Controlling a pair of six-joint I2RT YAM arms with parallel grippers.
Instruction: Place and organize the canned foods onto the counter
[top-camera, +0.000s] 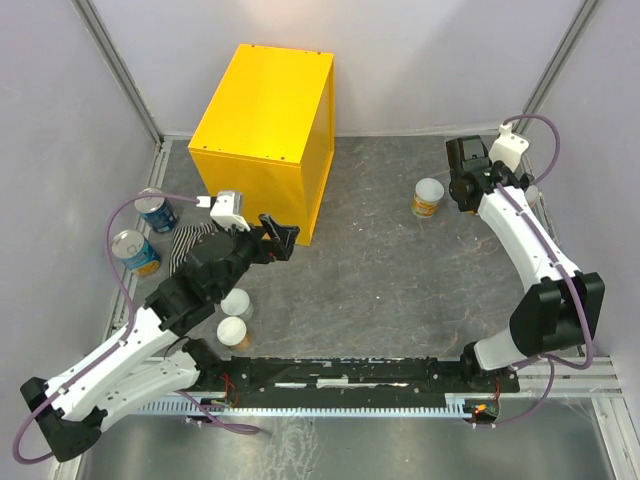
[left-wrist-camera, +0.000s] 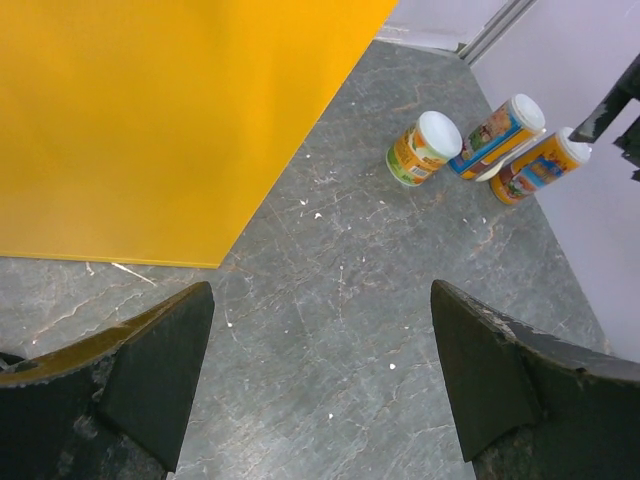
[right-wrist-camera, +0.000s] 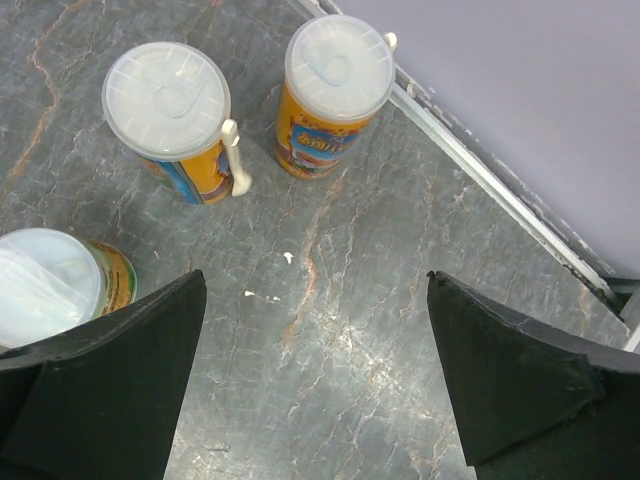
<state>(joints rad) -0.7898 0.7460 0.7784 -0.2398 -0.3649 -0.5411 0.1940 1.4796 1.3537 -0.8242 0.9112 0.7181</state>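
Observation:
The yellow counter (top-camera: 265, 120) stands at the back middle; its side fills the upper left of the left wrist view (left-wrist-camera: 150, 120). Two blue-labelled tins (top-camera: 157, 211) (top-camera: 135, 251) stand far left. Two white-lidded tubs (top-camera: 237, 303) (top-camera: 232, 332) stand by the left arm. An orange tub (top-camera: 428, 197) stands at the right. In the right wrist view this tub (right-wrist-camera: 55, 285) and two tall tubes (right-wrist-camera: 170, 115) (right-wrist-camera: 335, 75) stand upright. My left gripper (top-camera: 285, 236) (left-wrist-camera: 320, 330) is open and empty near the counter's front corner. My right gripper (top-camera: 462, 165) (right-wrist-camera: 315, 320) is open and empty above the floor beside the tubes.
A striped black-and-white cloth (top-camera: 190, 245) lies beside the blue tins, partly under the left arm. Grey walls enclose the table on three sides, with a metal rail (right-wrist-camera: 480, 170) close behind the tall tubes.

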